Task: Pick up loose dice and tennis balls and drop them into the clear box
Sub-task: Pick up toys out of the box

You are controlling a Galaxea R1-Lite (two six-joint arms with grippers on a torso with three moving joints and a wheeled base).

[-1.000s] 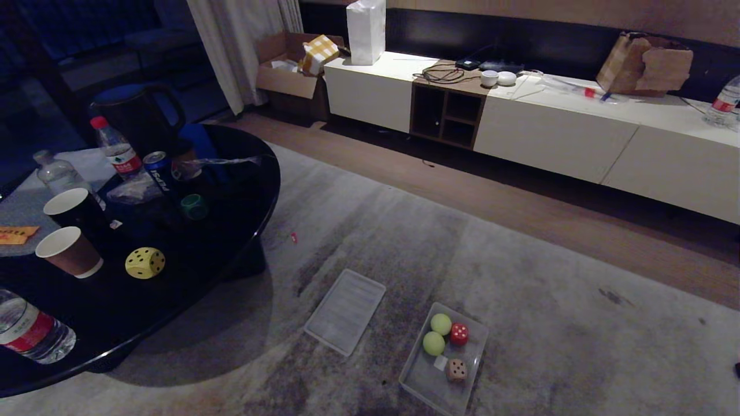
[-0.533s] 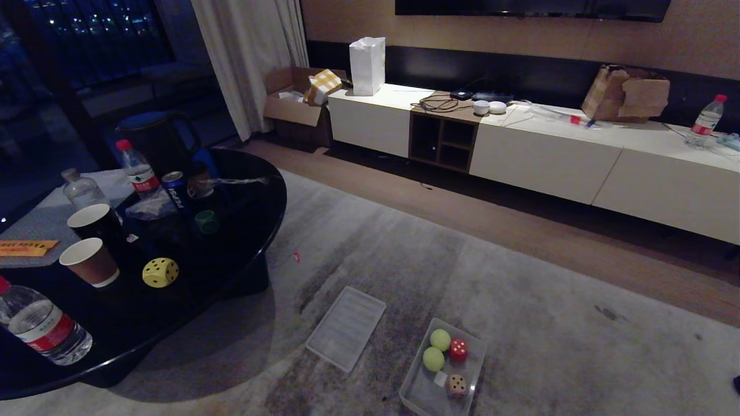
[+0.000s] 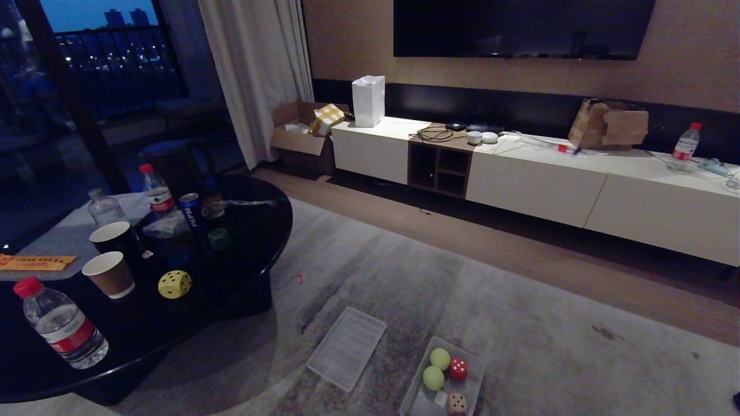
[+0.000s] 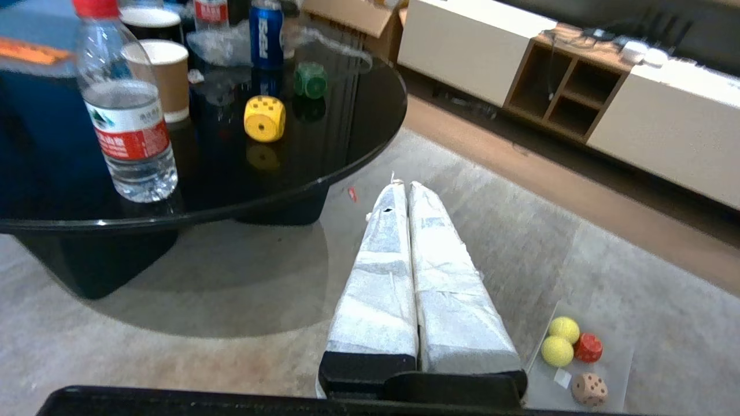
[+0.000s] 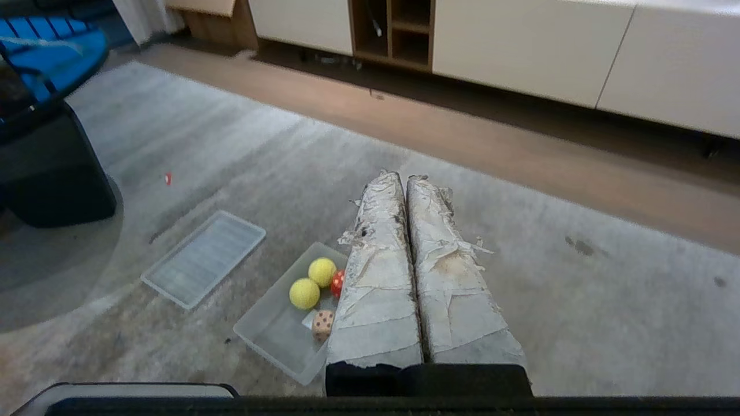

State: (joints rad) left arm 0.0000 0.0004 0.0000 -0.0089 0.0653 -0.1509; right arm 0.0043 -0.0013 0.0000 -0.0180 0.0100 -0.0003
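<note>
**Both claws closed, box on the rug, two dice on the table**

My left gripper (image 4: 409,188) has its taped fingers pressed together on nothing, above the rug (image 3: 520,323) just off the rim of the black round table (image 3: 254,271). My right gripper (image 5: 403,177) is pinched together and empty too, over the rug beside the clear box (image 5: 272,335).

The clear box sits on the rug at the bottom edge of my head view, holding two tennis balls (image 3: 436,368), a red die (image 3: 458,369) and a tan die (image 3: 457,403). The ribbed lid (image 3: 347,348) lies flat just beside it, toward the table. A yellow die (image 3: 174,284) sits on the table well in from the near rim; the green die (image 3: 219,238) sits further back near a blue can (image 3: 189,211). Paper cups (image 3: 110,274) and a water bottle (image 3: 62,329) crowd the table's left part. Open rug stretches from the box toward the long white cabinet (image 3: 532,179).

Compared with a second ago my head view looks higher: a wall screen (image 3: 520,29) and a window now show, and the box has slid down the picture. The things themselves lie as before.
</note>
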